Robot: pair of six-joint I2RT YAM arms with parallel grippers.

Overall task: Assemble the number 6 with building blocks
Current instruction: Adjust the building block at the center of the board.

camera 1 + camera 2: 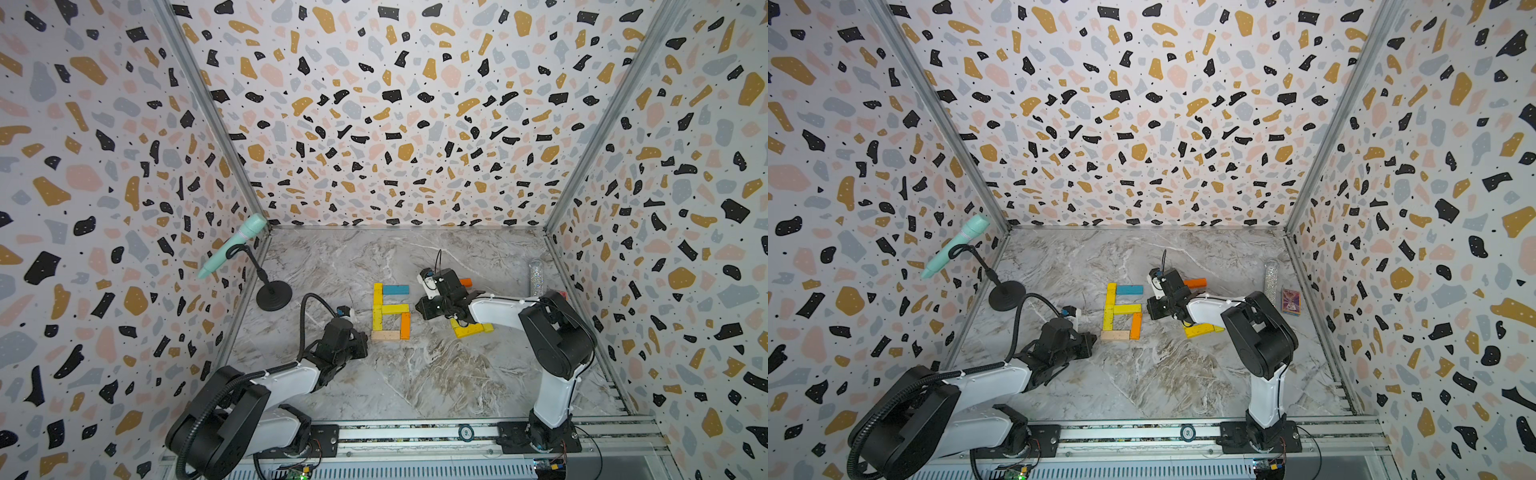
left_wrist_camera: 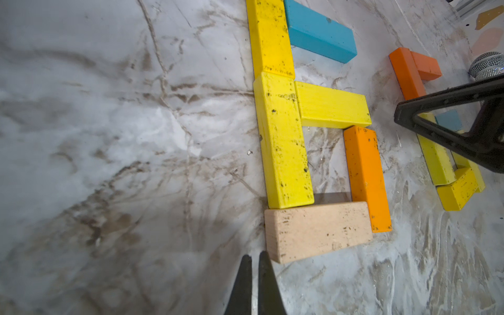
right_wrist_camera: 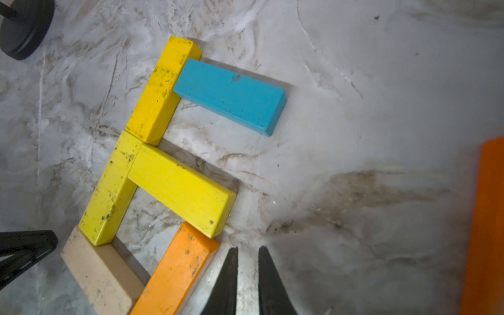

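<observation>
Building blocks [image 1: 377,316] form 6 on marble table [image 1: 436,374]

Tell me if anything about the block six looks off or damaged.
Nothing looks askew or toppled. Only wear stands out: the yellow blocks and the pale wood block carry dark scuffs and specks.

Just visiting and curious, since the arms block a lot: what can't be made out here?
- Yellow wooden planks of a second 6: both top views, partly under the white-and-black right arm; count unclear.
- Small red patterned box: a top view, print too small to read.
- Orange wooden plank of the second 6: right wrist view, cut off by the frame edge.
</observation>
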